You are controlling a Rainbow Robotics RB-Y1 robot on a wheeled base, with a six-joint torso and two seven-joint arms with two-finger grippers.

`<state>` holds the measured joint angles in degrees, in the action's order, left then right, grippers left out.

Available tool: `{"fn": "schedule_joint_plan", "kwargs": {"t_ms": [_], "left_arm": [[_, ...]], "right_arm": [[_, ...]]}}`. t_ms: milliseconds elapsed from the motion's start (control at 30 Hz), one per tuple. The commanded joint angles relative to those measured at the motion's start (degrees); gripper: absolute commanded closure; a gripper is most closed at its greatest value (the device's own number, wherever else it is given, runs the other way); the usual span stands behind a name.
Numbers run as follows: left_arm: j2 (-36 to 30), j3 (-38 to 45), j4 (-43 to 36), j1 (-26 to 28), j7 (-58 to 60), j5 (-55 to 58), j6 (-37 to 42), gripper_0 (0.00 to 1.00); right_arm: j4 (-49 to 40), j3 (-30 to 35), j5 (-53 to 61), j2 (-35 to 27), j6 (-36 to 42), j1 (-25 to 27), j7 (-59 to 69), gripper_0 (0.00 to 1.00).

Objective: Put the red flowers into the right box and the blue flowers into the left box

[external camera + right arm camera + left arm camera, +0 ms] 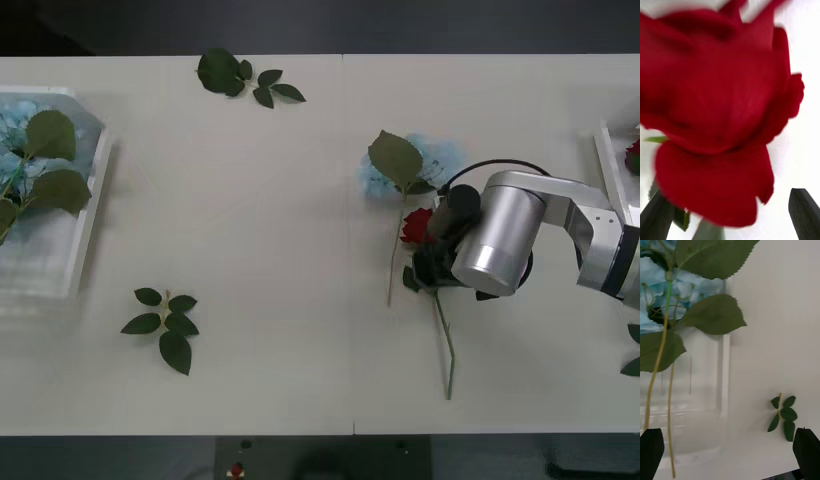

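Note:
A red flower (pixel 418 225) lies on the table right of centre, its stem (pixel 443 345) running toward the near edge. My right arm (pixel 500 240) hovers over it. In the right wrist view the red bloom (pixel 722 112) sits very close between the black fingers of my open right gripper (pixel 730 221). A blue flower (pixel 435 158) with a large leaf lies just beyond the rose. The left box (pixel 85 235) holds blue flowers (pixel 655 281). My left gripper (pixel 730 459) is open, short of that box (pixel 724 371). The right box (pixel 610 175) holds a red bloom (pixel 633 155).
Bloomless leaf sprigs lie at the far side (pixel 245 80) and near the left front (pixel 165 320), the latter also seen as a sprig (pixel 784 418) in the left wrist view. More leaves (pixel 633 350) sit at the right edge.

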<state>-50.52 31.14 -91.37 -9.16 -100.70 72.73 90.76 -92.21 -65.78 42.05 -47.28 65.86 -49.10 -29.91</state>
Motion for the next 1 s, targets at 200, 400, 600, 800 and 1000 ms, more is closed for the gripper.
{"fn": "schedule_joint_plan", "kwargs": {"t_ms": [200, 400, 600, 800, 1000], "left_arm": [[-1.68, -12.24, -1.62, -5.43, -6.00, 15.42, -9.03, 0.00], [0.07, -23.49, -1.62, -7.63, -14.00, 20.70, -21.68, 0.00], [2.09, -32.45, -1.62, -12.37, -20.24, 22.98, -26.08, 0.00], [7.10, -32.89, -1.62, -13.78, -24.63, 23.86, -26.87, 0.00], [11.23, -33.25, -1.62, -13.78, -28.15, 23.95, -27.13, 0.00]], "right_arm": [[1.69, -0.31, -0.39, 1.05, -0.03, -0.03, -1.90, 0.12], [2.74, -0.31, -0.83, 1.84, -0.03, -0.03, -2.52, 0.53], [3.71, -0.31, -1.53, 2.64, -0.11, -0.03, -3.05, 0.88], [3.80, -0.31, -1.80, 2.72, -0.11, -0.03, -3.49, 1.00], [3.71, 0.92, -1.09, 1.84, -0.03, -0.03, -3.93, 1.00]]}}
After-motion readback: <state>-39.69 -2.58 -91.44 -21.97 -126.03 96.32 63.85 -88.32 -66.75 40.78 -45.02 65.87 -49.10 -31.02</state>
